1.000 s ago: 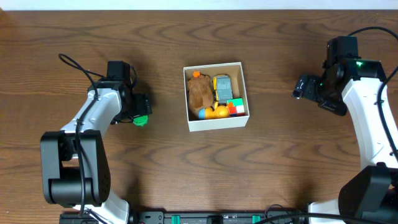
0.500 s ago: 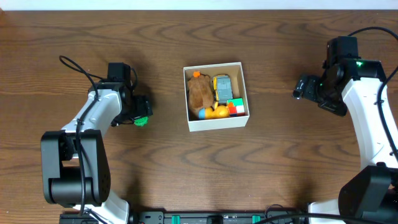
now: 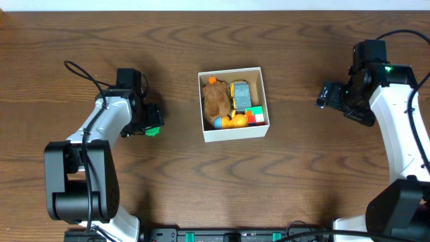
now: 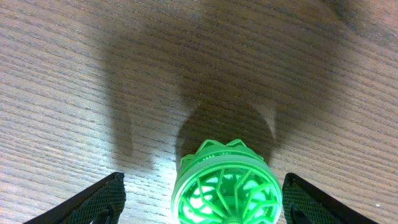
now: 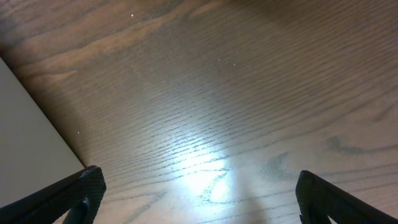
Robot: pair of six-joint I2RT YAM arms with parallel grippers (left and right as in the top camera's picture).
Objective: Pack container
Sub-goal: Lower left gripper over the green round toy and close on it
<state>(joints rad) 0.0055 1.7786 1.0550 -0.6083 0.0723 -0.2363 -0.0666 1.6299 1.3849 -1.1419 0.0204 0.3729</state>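
The container (image 3: 234, 132) is a square white box at the table's middle. It holds a brown plush toy (image 3: 216, 101), a grey toy car (image 3: 240, 95), an orange ball (image 3: 236, 121) and a colourful cube (image 3: 254, 117). A green ribbed wheel-like toy (image 3: 154, 130) lies on the table left of the box. My left gripper (image 3: 152, 119) is open around it; in the left wrist view the toy (image 4: 227, 185) sits between the two fingers (image 4: 202, 199), apart from both. My right gripper (image 3: 324, 95) is open and empty over bare wood to the box's right; it also shows in the right wrist view (image 5: 199, 193).
The wooden table (image 3: 215, 181) has a pale edge at the back. A pale flat surface (image 5: 28, 149) shows at the left of the right wrist view. Black cables trail behind both arms.
My left gripper has shifted slightly toward the near side over the green toy. The right arm has not moved.
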